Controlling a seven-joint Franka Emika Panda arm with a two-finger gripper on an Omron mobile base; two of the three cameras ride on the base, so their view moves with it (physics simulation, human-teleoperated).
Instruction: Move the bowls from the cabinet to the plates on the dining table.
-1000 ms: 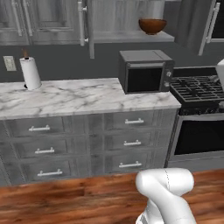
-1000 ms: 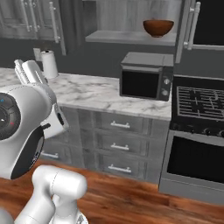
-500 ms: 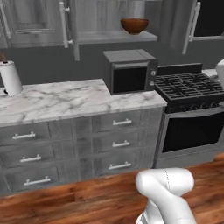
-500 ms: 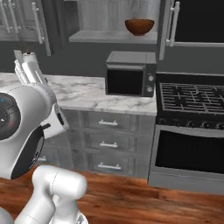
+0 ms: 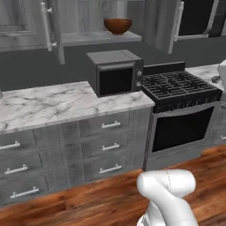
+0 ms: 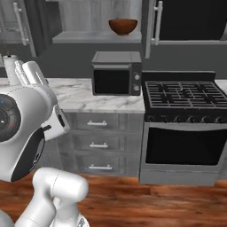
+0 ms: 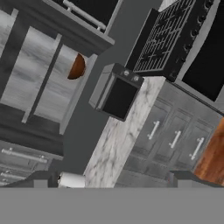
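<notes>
- The hand view is rolled on its side: the brown bowl (image 7: 78,66) shows there turned sideways against the shelf, while both base views show it upright.
- The hand view also takes in a white paper-towel roll (image 7: 72,180) standing at the far end of the marble surface (image 7: 118,140); in the right base view the robot's own body covers only part of the roll.
- The gripper (image 7: 112,178) appears as two dark tips wide apart at the bottom of the hand view, released, with nothing between them.
- The left base view shows a pale object at its right edge on a further stretch of marble beyond the stove (image 5: 181,86); I cannot tell what it is.
- The cabinet (image 5: 99,20) stands open, doors swung out to either side; on its grey inner shelf (image 5: 101,37) sits the brown bowl, upright, toward the right end.
- Directly below the shelf, the black microwave (image 5: 115,72) rests on the surface, just beside the stove, door shut.
- Under the surface, the drawers (image 6: 99,135) are closed.
</notes>
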